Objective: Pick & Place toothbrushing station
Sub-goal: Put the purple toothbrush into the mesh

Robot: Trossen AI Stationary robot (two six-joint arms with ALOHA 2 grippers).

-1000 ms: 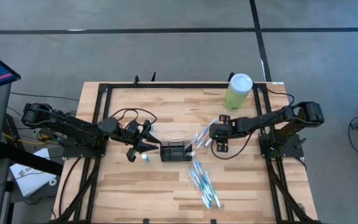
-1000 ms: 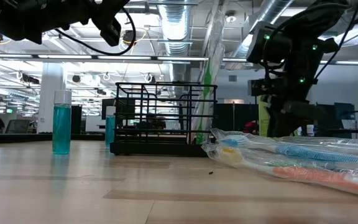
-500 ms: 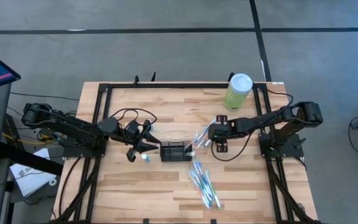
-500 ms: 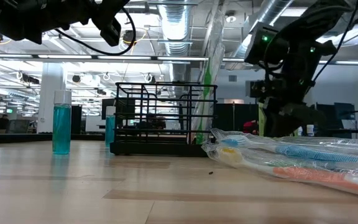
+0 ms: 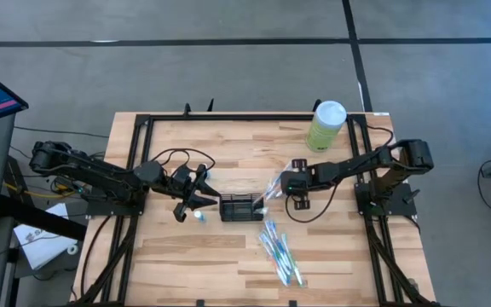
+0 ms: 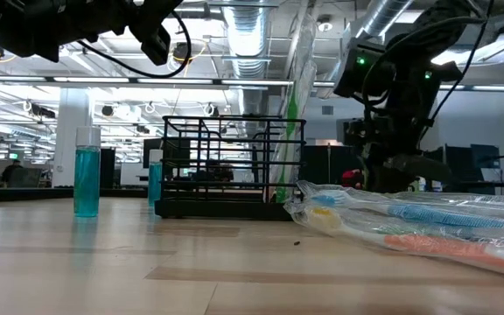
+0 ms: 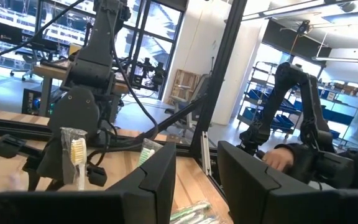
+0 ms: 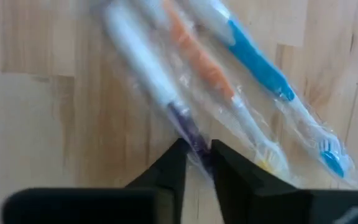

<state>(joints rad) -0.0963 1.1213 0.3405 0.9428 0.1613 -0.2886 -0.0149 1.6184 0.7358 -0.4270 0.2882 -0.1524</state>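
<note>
The black wire-mesh holder (image 5: 239,207) stands on the table's middle; it also shows in the low view (image 6: 230,166). Wrapped toothbrushes (image 5: 270,189) lean out of its right end, upright in the low view (image 6: 292,96). My right gripper (image 5: 281,185) is just right of them, closing on a wrapped purple-handled toothbrush (image 8: 166,106). My left gripper (image 5: 201,198) hovers open and empty just left of the holder; its fingers (image 7: 197,171) stand apart in the left wrist view. My right gripper is about to pinch the clear-wrapped toothbrush by its purple handle part (image 8: 190,138) between its two fingers. The brush reaches away beyond the fingertips. Whether its far end rests on anything cannot be told.
A pile of wrapped toothbrushes (image 5: 280,249) lies on the table near of the holder, and shows in the low view (image 6: 409,223). A pale-green canister with a white lid (image 5: 326,125) stands at the far right. Two small teal bottles (image 6: 86,171) (image 6: 154,181) stand left of the holder.
My right gripper has gone toward the table's left, closer to the holder's right end, and is now closing on the wrapped toothbrush.
</note>
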